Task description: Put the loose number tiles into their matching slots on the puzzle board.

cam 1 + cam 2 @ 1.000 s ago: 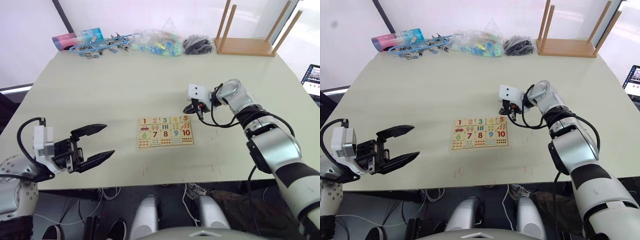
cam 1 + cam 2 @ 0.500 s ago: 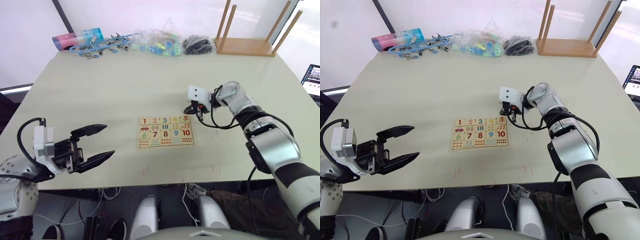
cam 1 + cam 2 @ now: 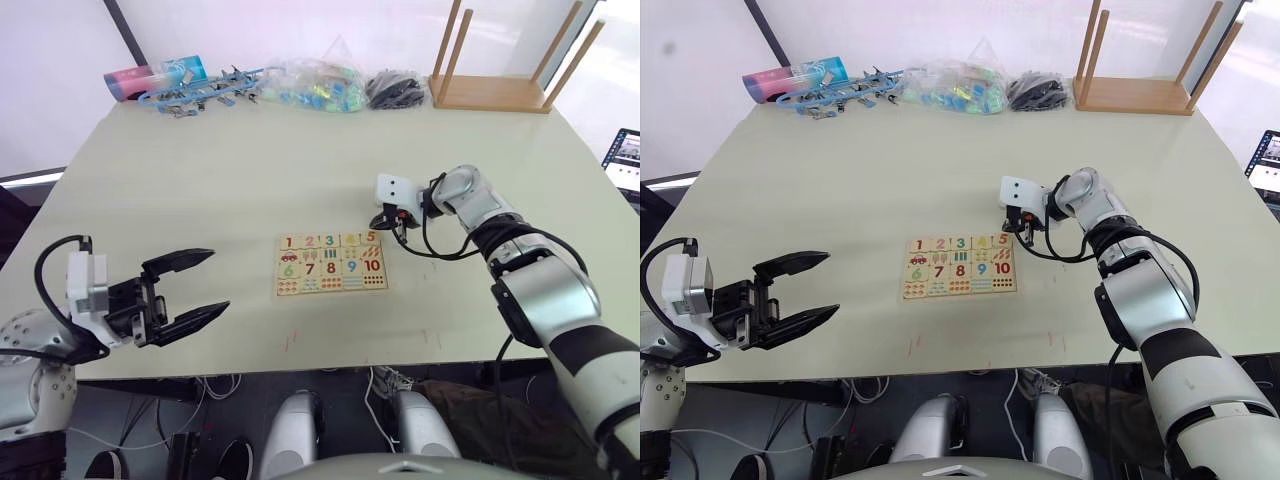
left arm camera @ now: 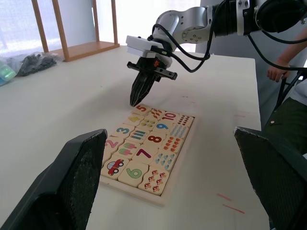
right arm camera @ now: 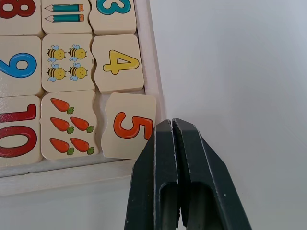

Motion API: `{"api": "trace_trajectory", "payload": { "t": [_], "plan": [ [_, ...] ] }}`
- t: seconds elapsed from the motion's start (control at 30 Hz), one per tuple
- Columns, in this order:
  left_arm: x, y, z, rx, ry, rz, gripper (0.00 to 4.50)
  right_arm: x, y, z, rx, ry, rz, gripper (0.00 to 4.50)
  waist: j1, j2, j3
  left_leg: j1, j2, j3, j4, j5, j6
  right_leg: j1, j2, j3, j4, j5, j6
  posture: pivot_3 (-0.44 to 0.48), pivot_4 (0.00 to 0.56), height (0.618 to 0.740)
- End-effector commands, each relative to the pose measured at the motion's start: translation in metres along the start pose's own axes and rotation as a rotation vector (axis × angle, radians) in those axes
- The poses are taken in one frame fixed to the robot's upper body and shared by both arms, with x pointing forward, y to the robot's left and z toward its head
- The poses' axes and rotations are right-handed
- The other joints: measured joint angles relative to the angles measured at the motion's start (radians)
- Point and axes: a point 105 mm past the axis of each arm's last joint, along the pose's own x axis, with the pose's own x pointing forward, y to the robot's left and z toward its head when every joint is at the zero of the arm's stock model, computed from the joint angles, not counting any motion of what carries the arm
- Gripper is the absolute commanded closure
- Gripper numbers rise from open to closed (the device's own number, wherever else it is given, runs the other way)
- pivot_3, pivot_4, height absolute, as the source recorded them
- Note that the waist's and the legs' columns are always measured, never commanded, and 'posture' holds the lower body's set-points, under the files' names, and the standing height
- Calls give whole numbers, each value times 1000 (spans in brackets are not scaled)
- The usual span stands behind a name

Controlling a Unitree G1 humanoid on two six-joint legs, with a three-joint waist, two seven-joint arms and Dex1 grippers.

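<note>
The puzzle board [image 3: 331, 290] lies flat near the table's front middle. Its top row holds number tiles 1 [image 3: 289, 241], 2 [image 3: 310, 240], 3 [image 3: 330, 240], 4 [image 5: 117, 62] and 5 [image 5: 128, 125]. The orange 5 tile sits a little askew at the board's right corner, its edge over the rim. My right gripper [image 3: 386, 220] is shut on nothing, its tips pointing down beside that tile, just off the board's corner. My left gripper [image 3: 218, 280] hovers open over the table's front left edge, well away from the board.
A plain wooden rack with upright dowels [image 3: 490, 92] stands at the back right. Along the back edge lie black cables [image 3: 398, 88], a clear bag of coloured pieces [image 3: 315, 85] and blue clips [image 3: 200, 92]. A laptop [image 3: 625, 160] is at the far right. A person's hand [image 4: 276, 73] shows beyond the table.
My right gripper has crept slightly nearer the board's right corner. The left arm and the tiles have not moved.
</note>
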Motion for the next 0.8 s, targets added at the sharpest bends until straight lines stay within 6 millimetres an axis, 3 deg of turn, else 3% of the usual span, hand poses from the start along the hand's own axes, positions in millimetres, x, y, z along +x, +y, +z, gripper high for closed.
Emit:
{"api": "trace_trajectory", "payload": {
  "t": [0.03, 0.8],
  "plan": [
    [0, 1, 6, 31, -3, -6, 0, -2, -3, 7, -24, -25, -17, 4466, 0, 0, 0, 0, 0, 0, 0, 0, 0, 0, 0, 0, 0, 0, 0, 0, 150, 740],
    [-2, 0, 6, 27, -1, -3, 0, 3, 3, 10, -20, -41, 27, 4466, 0, 0, 0, 0, 0, 0, 0, 0, 0, 0, 0, 0, 0, 0, 0, 0, 150, 740]
  ]
}}
